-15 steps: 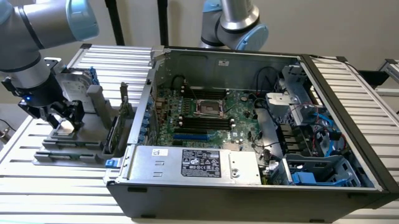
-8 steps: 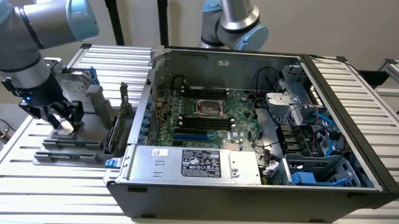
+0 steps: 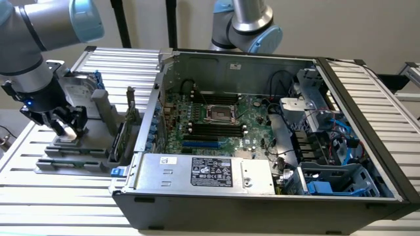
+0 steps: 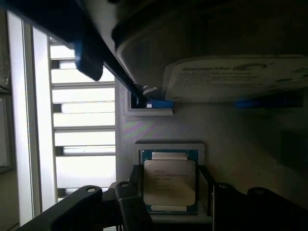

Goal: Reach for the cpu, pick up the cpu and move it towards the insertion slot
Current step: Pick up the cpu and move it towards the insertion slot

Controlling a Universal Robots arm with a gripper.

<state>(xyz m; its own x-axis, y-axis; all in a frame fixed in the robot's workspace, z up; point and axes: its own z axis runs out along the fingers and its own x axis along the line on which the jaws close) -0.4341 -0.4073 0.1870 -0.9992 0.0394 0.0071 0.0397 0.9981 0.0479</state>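
While I straddle the cpu [image 4: 169,182] in its grey holder [image 4: 159,130], left of the exterior view | fingers [image 4: 129,207] apart, one each side, contact unclear | best: close squarely on opposite edges, lift level | insertion slot [image 3: 219,114] mid-frame, well apart

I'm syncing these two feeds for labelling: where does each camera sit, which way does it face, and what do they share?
Exterior view: raised off the arm, looking down obliquely at the open computer case and the insertion slot; arm and gripper at the exterior view's left.
Wrist view: on the wrist, looking past the gripper at the cpu in its grey holder.
Shared: the gripper and the hard drive.
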